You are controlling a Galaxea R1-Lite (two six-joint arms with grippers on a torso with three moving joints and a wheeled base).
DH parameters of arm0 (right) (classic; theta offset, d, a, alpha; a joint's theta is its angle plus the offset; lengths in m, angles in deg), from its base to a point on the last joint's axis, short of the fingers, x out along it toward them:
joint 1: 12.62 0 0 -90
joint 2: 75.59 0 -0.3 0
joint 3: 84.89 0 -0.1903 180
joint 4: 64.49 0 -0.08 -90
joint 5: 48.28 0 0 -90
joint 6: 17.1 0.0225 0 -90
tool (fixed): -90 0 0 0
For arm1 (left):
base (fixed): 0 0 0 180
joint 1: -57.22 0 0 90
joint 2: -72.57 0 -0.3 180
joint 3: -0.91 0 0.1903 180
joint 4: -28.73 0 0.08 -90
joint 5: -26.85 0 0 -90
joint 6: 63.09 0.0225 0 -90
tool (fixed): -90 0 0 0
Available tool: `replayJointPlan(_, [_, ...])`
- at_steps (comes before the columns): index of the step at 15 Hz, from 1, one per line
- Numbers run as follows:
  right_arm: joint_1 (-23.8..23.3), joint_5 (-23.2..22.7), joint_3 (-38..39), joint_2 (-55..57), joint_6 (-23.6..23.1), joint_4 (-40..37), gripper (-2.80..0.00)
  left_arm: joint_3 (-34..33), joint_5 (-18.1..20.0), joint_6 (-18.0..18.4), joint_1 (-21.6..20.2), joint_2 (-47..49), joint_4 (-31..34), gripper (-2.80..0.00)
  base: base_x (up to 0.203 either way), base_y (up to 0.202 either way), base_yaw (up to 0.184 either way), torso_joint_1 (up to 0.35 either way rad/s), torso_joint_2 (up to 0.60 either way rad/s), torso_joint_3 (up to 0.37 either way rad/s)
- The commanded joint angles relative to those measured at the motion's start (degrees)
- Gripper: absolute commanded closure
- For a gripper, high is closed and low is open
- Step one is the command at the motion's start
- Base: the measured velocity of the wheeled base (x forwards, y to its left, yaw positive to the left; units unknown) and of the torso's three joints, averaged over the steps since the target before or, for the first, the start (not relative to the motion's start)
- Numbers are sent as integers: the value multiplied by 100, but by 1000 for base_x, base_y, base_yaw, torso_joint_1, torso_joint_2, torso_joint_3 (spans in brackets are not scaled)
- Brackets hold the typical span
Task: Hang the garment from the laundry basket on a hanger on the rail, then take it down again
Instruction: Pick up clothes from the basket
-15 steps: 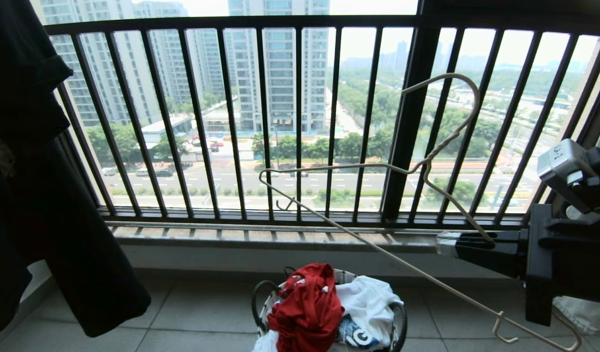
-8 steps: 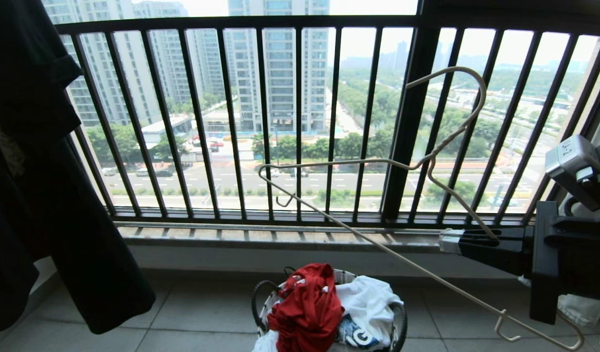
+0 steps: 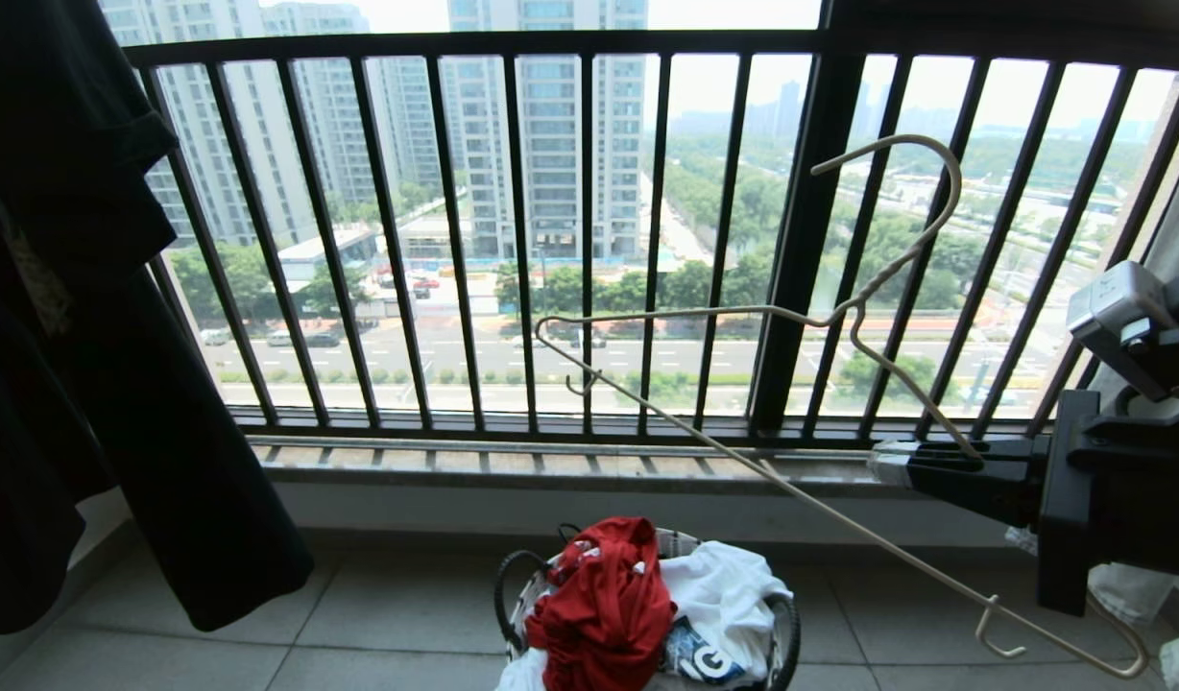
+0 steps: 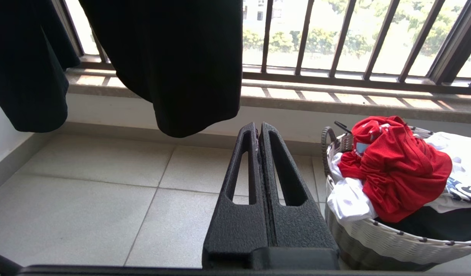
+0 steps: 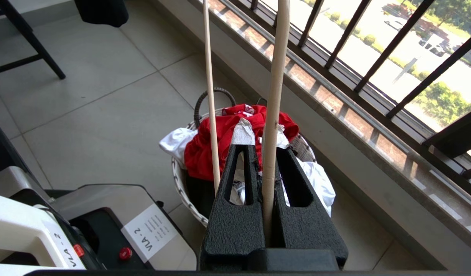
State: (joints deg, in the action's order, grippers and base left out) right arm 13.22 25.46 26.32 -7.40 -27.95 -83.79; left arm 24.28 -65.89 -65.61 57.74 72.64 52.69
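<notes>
The garment (image 3: 604, 605), a crumpled red T-shirt, lies on top of the laundry basket (image 3: 789, 633) on the floor tiles below the window. My right gripper (image 3: 887, 465) is at the right, above and to the right of the basket, shut on the hanger (image 3: 839, 516). The thin white wire frame stretches left in front of the window bars with its hook up. In the right wrist view the hanger (image 5: 274, 96) runs between the right gripper (image 5: 263, 138) jaws, over the garment (image 5: 205, 149). My left gripper (image 4: 257, 128) is shut and empty, left of the laundry basket (image 4: 392, 241) and garment (image 4: 396, 168). The rail is out of view.
A black shirt (image 3: 71, 384) hangs at the left. A white printed T-shirt (image 3: 724, 585) shares the basket. The dark barred window railing (image 3: 589, 43) and a stone sill (image 3: 551, 465) close the far side. My base (image 5: 66, 230) stands close beside the basket.
My right gripper has shifted a little to the right with the hanger. The hanging black shirt has swung slightly rightward. The basket and its clothes have not moved.
</notes>
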Motion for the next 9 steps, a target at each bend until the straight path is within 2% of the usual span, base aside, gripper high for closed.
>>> replayJointPlan(1, [-53,-22,-25,125,-5,26,0,0,2,-3,0,1,2,0,0,0,0,0,0,0])
replayJointPlan(4, [-110,-26,42,168,12,349,0,9,-7,-20,0,0,2,0,0,0,0,0,0,0])
replayJointPlan(9, [-136,-35,46,142,13,353,0,18,-42,-20,-61,1,46,0,0,0,0,0,0,0])
